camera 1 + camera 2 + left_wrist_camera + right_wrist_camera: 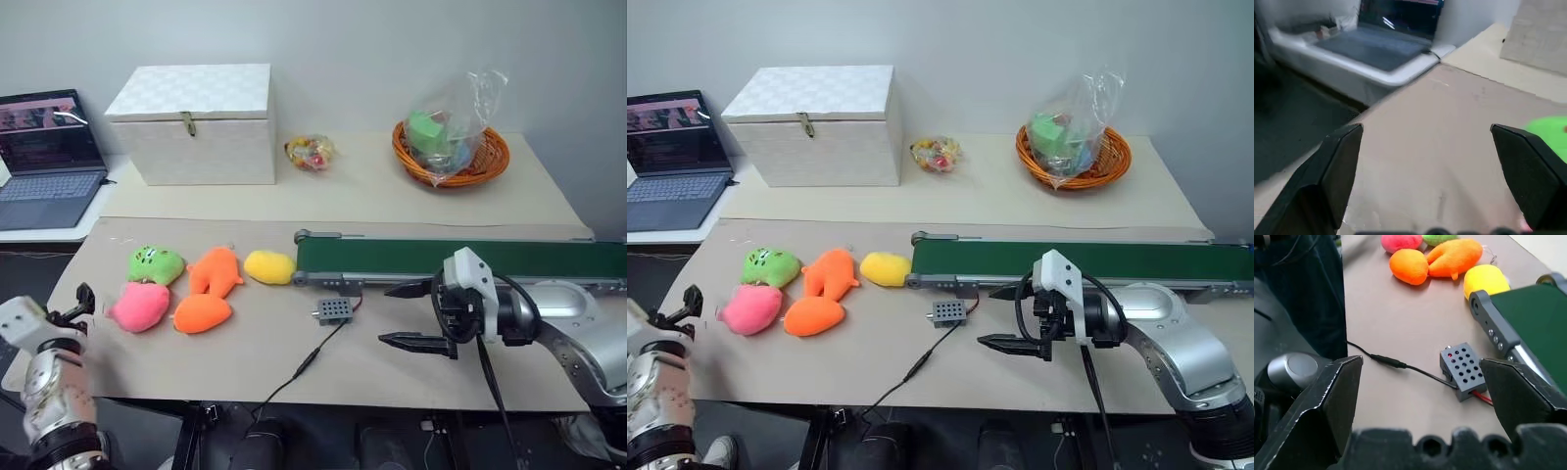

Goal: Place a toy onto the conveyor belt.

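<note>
Currently, the bright pink, roundish plush toy [138, 305] lies at the lower left of the head view on the tan counter [274, 367], touching a green plush [155, 263] and just beside an orange oval plush [202, 313]. The left gripper [81, 303] is held near it with its fingers spread apart, empty. The right gripper [413, 315], also spread and empty, is held in front of the long dark green conveyor belt [441, 257]. The grasp is best made by the left gripper, closed around the pink toy alone, clear of its neighbours.
</note>
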Motion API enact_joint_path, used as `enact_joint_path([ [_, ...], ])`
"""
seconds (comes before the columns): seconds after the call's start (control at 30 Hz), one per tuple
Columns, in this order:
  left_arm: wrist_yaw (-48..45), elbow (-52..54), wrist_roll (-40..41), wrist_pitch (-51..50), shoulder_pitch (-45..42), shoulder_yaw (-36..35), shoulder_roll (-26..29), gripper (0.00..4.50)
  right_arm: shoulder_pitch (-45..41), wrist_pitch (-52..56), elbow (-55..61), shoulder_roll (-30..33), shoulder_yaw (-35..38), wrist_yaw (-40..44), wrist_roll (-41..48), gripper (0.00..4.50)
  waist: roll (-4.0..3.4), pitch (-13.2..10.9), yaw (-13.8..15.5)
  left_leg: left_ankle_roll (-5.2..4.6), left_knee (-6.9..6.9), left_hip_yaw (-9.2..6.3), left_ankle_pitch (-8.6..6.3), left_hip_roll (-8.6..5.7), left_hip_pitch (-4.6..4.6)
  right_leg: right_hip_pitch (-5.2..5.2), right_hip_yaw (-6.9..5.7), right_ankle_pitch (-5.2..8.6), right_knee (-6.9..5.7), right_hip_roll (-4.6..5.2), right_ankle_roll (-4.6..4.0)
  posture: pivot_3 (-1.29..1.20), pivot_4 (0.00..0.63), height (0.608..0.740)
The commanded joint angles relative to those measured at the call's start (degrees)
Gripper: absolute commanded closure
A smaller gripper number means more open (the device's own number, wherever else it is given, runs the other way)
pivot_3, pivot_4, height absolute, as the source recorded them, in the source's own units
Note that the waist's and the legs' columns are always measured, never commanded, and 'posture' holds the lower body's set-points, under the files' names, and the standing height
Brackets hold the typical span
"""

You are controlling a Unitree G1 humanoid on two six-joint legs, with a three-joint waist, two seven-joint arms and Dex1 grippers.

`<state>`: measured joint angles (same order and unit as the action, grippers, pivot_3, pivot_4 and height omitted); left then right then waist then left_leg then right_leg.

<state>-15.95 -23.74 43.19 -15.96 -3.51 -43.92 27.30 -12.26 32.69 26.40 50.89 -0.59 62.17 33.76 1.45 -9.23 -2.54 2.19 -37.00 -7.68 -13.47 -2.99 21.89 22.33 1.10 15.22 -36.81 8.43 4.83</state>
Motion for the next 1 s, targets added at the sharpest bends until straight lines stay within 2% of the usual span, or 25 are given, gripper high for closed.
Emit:
enact_joint_path([
  [0.03,-8.2,4.3,12.8,-14.1,10.7,-8.0,1.6,0.04,-0.5,0.1,2.3,0.3,2.4,-1.1,0.8,0.00,0.01,0.0,-0.5,-0.03,0.00,0.04,-0.02,0.02,0.00,0.04,0.00,0.00,0.02,0.00,0.00,0.00,0.150,0.740],
  [0.13,-11.2,8.1,16.4,-19.0,16.0,-8.8,1.4,0.04,-0.4,0.2,2.0,0.3,3.0,-1.5,1.1,0.00,0.02,0.0,-0.2,-0.11,0.01,0.16,-0.09,0.10,-0.09,0.06,0.00,0.00,0.00,0.00,-0.02,0.00,0.150,0.740],
  [0.27,-12.3,15.2,21.5,-24.7,18.6,-7.8,-0.6,0.04,-0.4,-0.5,0.6,-0.2,2.5,-1.7,0.0,0.00,0.02,0.0,1.8,-0.12,0.03,0.19,-0.13,0.19,-0.31,-0.19,-0.18,-0.04,-0.02,0.00,-0.11,0.00,0.150,0.740],
  [0.4,-9.9,14.8,22.6,-25.2,15.1,-7.1,-2.0,0.04,-0.9,-0.9,-0.7,-1.2,2.3,-2.5,-0.6,0.00,0.07,0.0,2.9,-0.10,0.03,0.18,-0.13,0.21,-0.35,-0.22,-0.25,-0.05,0.04,0.00,-0.13,0.00,0.150,0.740],
  [0.53,-9.4,17.9,22.8,-26.2,13.0,-4.4,-3.2,0.04,-0.4,-1.5,-1.5,-1.3,2.5,-2.5,-1.5,0.00,0.08,0.0,2.6,-0.06,0.03,0.18,-0.15,0.18,-0.12,-0.08,-0.20,-0.08,0.11,0.00,-0.17,0.00,0.150,0.740],
  [0.67,-8.4,16.3,25.5,-27.8,8.8,-3.1,-4.7,0.04,-0.2,-1.6,-1.6,-1.4,3.1,-2.8,-1.5,0.00,0.08,0.0,2.0,-0.06,0.03,0.19,-0.15,0.18,-0.10,-0.05,-0.18,-0.08,0.11,0.00,-0.18,0.00,0.150,0.740],
  [1.0,-8.8,11.2,24.0,-26.3,7.8,-3.2,-5.5,0.04,-0.4,-1.2,-1.8,-1.3,4.6,-3.6,-0.9,0.00,0.10,0.0,1.6,-0.06,0.03,0.21,-0.15,0.16,-0.13,-0.07,-0.16,-0.08,0.10,-0.01,-0.18,0.00,0.150,0.740],
])
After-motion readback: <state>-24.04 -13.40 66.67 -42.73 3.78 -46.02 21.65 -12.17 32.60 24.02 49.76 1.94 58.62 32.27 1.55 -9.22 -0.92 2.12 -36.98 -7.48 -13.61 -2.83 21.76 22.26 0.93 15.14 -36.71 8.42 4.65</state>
